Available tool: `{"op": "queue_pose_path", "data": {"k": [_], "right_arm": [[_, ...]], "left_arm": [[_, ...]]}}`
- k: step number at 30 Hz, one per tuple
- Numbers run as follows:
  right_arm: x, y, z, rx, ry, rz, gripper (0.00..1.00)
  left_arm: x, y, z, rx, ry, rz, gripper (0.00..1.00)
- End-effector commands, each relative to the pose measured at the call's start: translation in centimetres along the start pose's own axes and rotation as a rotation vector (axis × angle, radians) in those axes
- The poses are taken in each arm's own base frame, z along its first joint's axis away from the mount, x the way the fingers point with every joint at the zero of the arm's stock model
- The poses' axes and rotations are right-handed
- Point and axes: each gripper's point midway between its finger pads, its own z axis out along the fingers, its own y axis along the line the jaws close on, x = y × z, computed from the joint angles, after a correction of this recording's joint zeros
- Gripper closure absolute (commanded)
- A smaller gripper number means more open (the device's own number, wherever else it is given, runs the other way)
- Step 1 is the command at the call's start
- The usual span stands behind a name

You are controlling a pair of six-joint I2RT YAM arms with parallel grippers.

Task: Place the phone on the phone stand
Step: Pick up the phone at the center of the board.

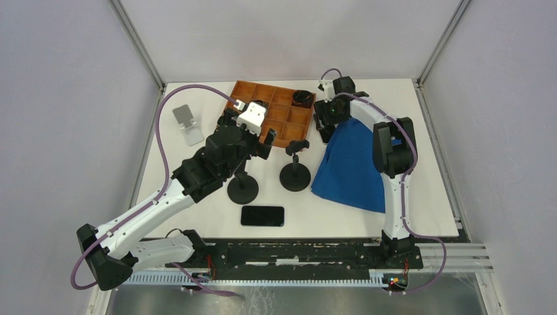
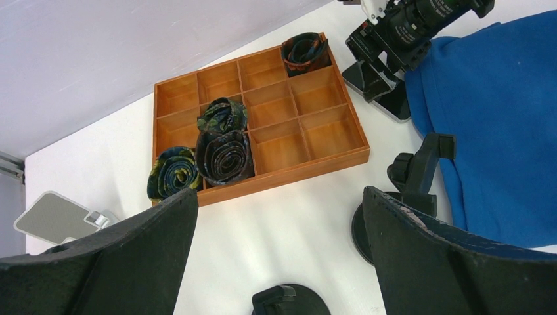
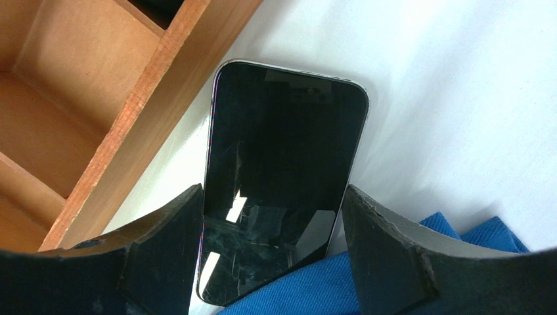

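Observation:
A black phone (image 3: 282, 151) lies on the white table between the wooden tray and the blue cloth, its near end tucked under the cloth. My right gripper (image 3: 272, 197) straddles it, with a fingertip against each long edge. The top view places this gripper (image 1: 324, 128) at the cloth's upper corner. A second black phone (image 1: 263, 215) lies flat near the front edge. The silver phone stand (image 1: 187, 123) is at the back left, with nothing on it. My left gripper (image 2: 279, 216) hangs open and holds nothing above the table, in front of the tray.
The orange compartment tray (image 1: 269, 85) holds several rolled ties (image 2: 223, 154). Two black round-based mounts (image 1: 243, 187) (image 1: 295, 174) stand mid-table. The blue cloth (image 1: 351, 167) covers the right side. Grey walls enclose the table.

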Motion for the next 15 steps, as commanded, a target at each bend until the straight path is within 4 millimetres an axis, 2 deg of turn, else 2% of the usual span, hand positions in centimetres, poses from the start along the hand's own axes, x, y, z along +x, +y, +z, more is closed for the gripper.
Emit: {"op": "queue_pose_path", "data": {"k": [1,7,15], "right_arm": [[-2.0,1.3,-2.7,-0.063,-0.053,0.038,0.51],[-3.7,1.9,-3.4,-0.11,-0.098,0.067,0.51],[-4.1,2.6,-4.2,-0.191,-0.12,0.118,0.51]], "left_arm": [[-1.5,0.2,-0.3,0.009,-0.06,0.0,0.0],[-1.4,-0.2,-0.2,0.027,-0.067,-0.003,0.0],[-1.2,-0.8,0.0,0.051,-0.067,-0.015,0.0]]}}
